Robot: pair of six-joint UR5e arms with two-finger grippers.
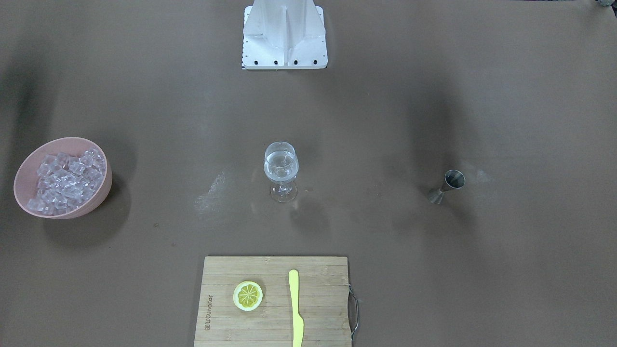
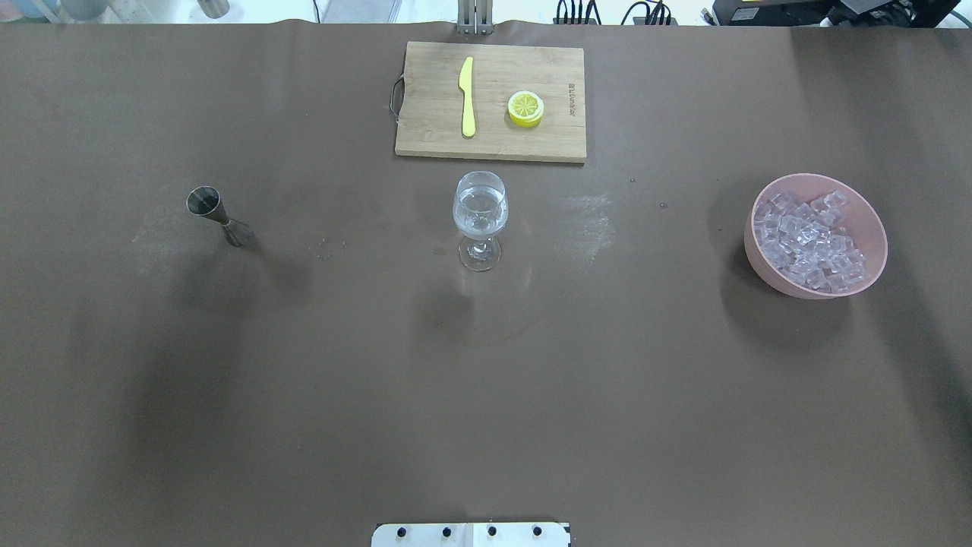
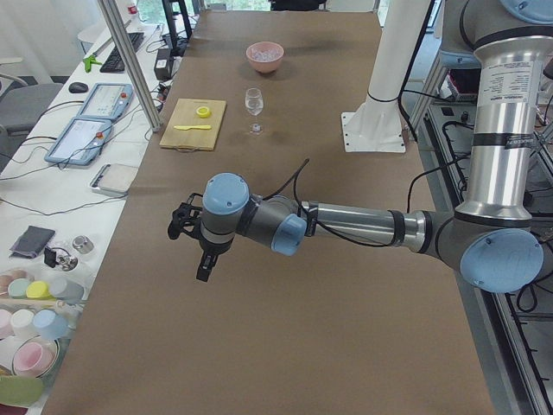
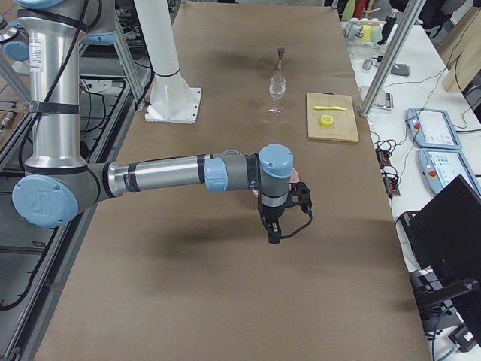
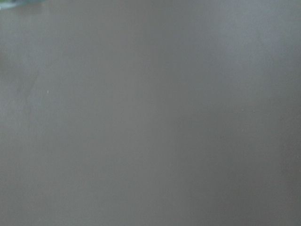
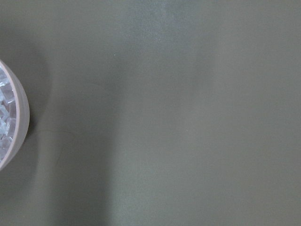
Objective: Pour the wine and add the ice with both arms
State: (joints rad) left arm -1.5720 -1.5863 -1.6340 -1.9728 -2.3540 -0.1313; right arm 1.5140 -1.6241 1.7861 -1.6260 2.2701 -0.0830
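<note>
Step in hand: neither arm is on anything yet. I judge this the start of a reach.
Left arm (image 3: 363, 226): stretched high over the bench (image 2: 486, 395). Its jaws point down; only the side view shows them, so I cannot tell their opening, but they hold nothing.
Right arm (image 4: 165, 174): same pose, and I cannot tell the opening of its jaws either, but they are empty too.
Ice (image 1: 65, 180): heaped in the pink bowl (image 1: 103, 195), nearly to the rim. The bowl sits off to one side of the right jaws, not under them.
Wine glass (image 1: 281, 168): upright and part full of clear liquid. I cannot tell if there are cubes inside. It stands between the two sets of jaws, well apart from both.
Jigger (image 1: 446, 185): upright on the left jaws' side of the glass. Its contents are unreadable.
Next move, my reading: the right jaws shift over the bowl and drop to pinch one cube, and the left jaws go for the jigger stem. The cubes are slick, so the pinch needs centring.
</note>
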